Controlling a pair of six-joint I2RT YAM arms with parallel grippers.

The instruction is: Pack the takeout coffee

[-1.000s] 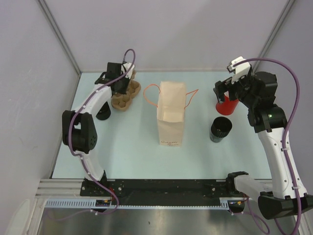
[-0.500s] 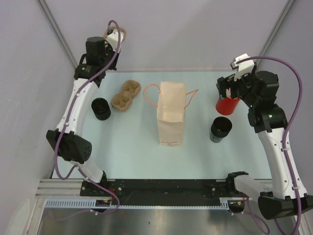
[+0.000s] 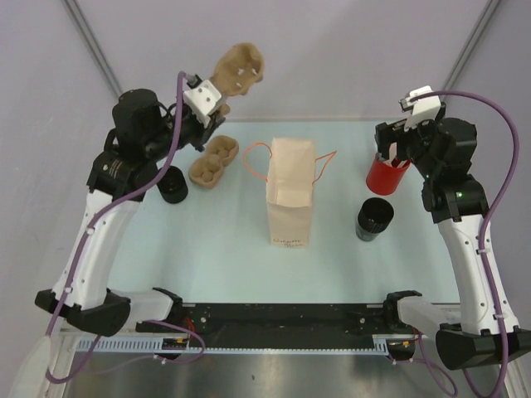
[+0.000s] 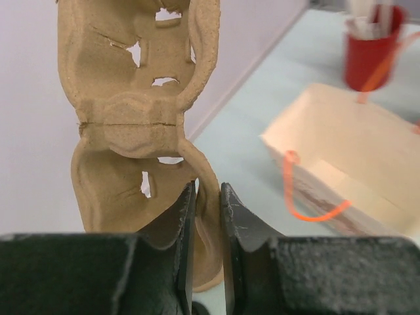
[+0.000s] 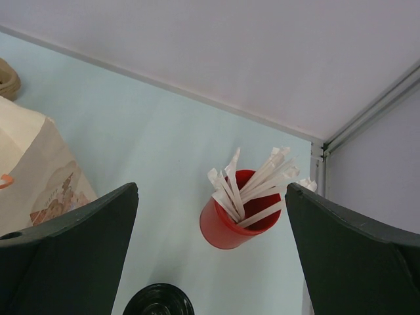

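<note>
A pale blue table [image 3: 207,265] is enclosed by lilac walls [image 3: 332,50]. The coffee [image 3: 174,189], a short black lidded cup, is seen standing upright on the table's left side, just beside the left arm [image 3: 108,224] and partly hidden by it. Near it, toward the far middle, a brown moulded carrier [image 3: 213,160] is laid flat on the table. A second carrier [image 3: 241,70] is held up in the air above the far edge, and its edge is pinched between the nearly closed fingers of the left gripper [image 4: 207,197]. At the centre a tan paper bag [image 3: 290,195] is stood open. Some print is seen low on its near face in the top view, and a brown design on its side in the right wrist view, but neither can be read. To the bag's right a taller black cup [image 3: 373,218] is set, and beyond that a red cup [image 3: 386,176] filled with white sticks [image 5: 252,184]. The right gripper [image 5: 211,190] is held above the red cup with its fingers spread wide.
</note>
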